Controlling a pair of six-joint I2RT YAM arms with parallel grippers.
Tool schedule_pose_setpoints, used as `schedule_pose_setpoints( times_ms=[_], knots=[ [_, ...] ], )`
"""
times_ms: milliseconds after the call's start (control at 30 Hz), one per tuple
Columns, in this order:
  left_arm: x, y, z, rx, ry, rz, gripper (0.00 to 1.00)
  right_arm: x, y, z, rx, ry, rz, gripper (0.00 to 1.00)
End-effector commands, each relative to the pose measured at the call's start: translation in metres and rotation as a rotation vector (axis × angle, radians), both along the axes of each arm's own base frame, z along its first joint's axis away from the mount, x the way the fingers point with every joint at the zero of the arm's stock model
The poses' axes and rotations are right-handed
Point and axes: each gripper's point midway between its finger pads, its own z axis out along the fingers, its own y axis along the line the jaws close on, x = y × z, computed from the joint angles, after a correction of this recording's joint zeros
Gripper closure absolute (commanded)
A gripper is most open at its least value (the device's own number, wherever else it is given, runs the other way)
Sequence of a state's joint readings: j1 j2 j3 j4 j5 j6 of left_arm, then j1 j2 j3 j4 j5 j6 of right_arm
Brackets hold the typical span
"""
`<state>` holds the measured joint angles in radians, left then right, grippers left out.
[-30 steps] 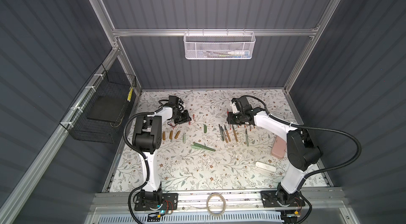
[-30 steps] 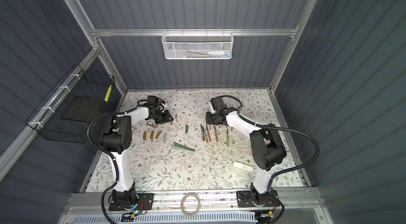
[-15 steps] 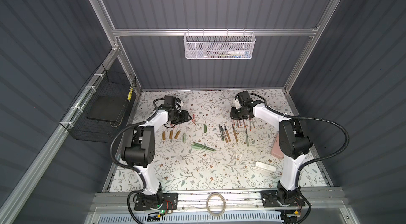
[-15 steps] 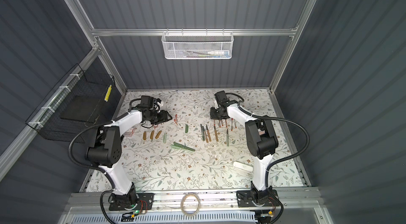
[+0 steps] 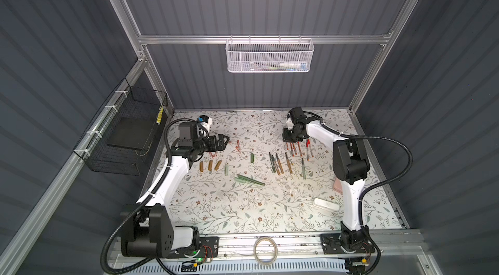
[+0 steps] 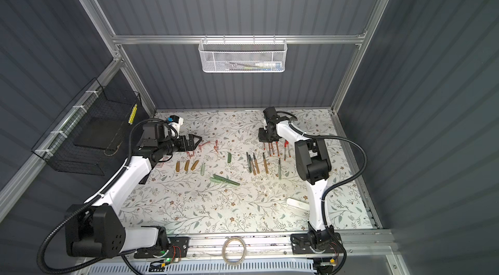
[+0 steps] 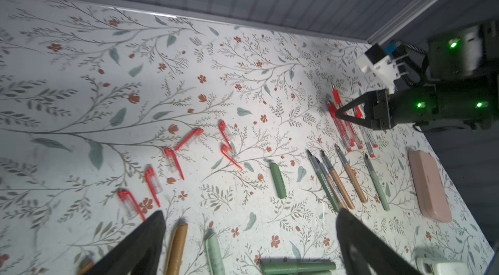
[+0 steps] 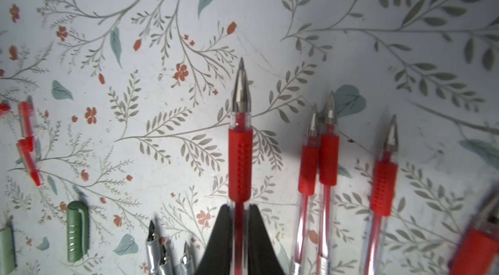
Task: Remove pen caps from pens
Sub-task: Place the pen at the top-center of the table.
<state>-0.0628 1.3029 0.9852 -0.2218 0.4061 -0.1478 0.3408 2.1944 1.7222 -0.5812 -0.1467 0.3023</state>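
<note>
left fingers [image 7: 135,246]: spread wide, empty | right fingers [image 8: 218,244]: clamped on clear barrel of red pen [image 8: 240,163], tip bare | red caps [image 7: 189,138]: lying loose on tabletop [image 7: 81,71]

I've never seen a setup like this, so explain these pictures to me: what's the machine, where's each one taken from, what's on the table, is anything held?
Two white robot arms stand at the front of a flowered table, each ending in a gripper. Two pictures look down from overhead; two come from cameras on the arms' wrists. On the table lie uncapped red pens, thicker green and brown pens, loose red caps, a pink case and a white case. The right gripper is shut on a red pen with its tip bare. The left gripper is open and empty.
</note>
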Motion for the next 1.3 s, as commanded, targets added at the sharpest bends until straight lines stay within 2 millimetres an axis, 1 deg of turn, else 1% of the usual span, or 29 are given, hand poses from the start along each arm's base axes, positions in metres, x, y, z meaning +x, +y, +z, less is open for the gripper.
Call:
schedule_pose_setpoints(
  times_ms=[0,100,200,333,467,567,667,733,800,900,1000,1067,1133,1267],
  knots=[
    [-0.005,0.011,0.001,-0.015,-0.027,0.003,0.00,-0.003,-0.010,-0.009,-0.057,0.041,-0.011,0.95],
    [-0.005,0.026,0.007,-0.071,-0.034,0.047,0.00,-0.001,-0.010,-0.013,-0.065,0.037,-0.002,0.93],
    [-0.005,0.036,0.012,-0.090,-0.054,0.069,0.00,0.000,-0.016,-0.018,-0.111,0.043,-0.002,0.91],
    [-0.005,0.055,0.017,-0.106,-0.070,0.121,0.00,-0.002,-0.016,-0.020,-0.112,0.042,0.010,0.85],
    [-0.006,0.064,0.021,-0.109,-0.088,0.142,0.00,-0.002,-0.019,-0.020,-0.133,0.041,0.007,0.82],
    [-0.006,0.070,0.023,-0.118,-0.084,0.159,0.00,-0.004,-0.014,-0.007,-0.097,0.016,0.015,0.80],
    [-0.006,0.072,0.022,-0.114,-0.093,0.162,0.00,-0.004,-0.015,0.004,-0.100,-0.017,0.009,0.77],
    [-0.006,0.074,0.022,-0.114,-0.089,0.167,0.00,-0.009,-0.015,0.013,-0.088,-0.017,0.006,0.77],
    [-0.005,0.078,0.022,-0.118,-0.086,0.178,0.00,-0.015,-0.011,0.027,-0.068,-0.051,0.019,0.77],
    [-0.005,0.078,0.021,-0.111,-0.098,0.176,0.00,-0.031,0.001,0.045,-0.049,-0.107,0.056,0.75],
    [-0.005,0.081,0.019,-0.115,-0.092,0.183,0.00,-0.055,0.019,0.054,-0.018,-0.120,0.101,0.72],
    [-0.004,0.085,0.019,-0.118,-0.089,0.193,0.00,-0.074,0.034,0.057,-0.015,-0.146,0.148,0.68],
    [-0.004,0.085,0.017,-0.115,-0.094,0.194,0.00,-0.091,0.051,0.055,-0.009,-0.166,0.199,0.63],
    [-0.004,0.089,0.017,-0.130,-0.083,0.209,0.00,-0.128,0.089,0.046,-0.021,-0.152,0.315,0.53]
  ],
)
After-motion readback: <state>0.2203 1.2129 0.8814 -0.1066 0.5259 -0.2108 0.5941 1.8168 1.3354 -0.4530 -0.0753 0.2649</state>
